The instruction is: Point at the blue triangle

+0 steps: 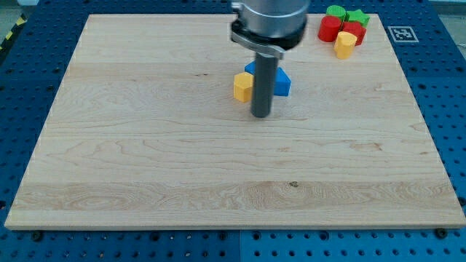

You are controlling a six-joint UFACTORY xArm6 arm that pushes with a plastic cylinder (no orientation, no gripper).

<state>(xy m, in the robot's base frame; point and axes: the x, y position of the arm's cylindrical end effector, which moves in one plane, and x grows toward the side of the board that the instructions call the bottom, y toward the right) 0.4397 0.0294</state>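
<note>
The blue triangle (281,82) lies near the board's upper middle, partly hidden behind my rod. Another blue piece (250,68) shows just to the rod's left; I cannot tell whether it belongs to the same block. A yellow block (242,86) sits touching the blue on its left. My tip (261,115) rests on the board just below these blocks, a little toward the view's bottom of the blue triangle.
A cluster sits at the board's top right corner: a green round block (336,12), a green star (357,17), two red blocks (329,29) (354,32) and a yellow block (344,44). The wooden board (145,160) lies on a blue perforated table.
</note>
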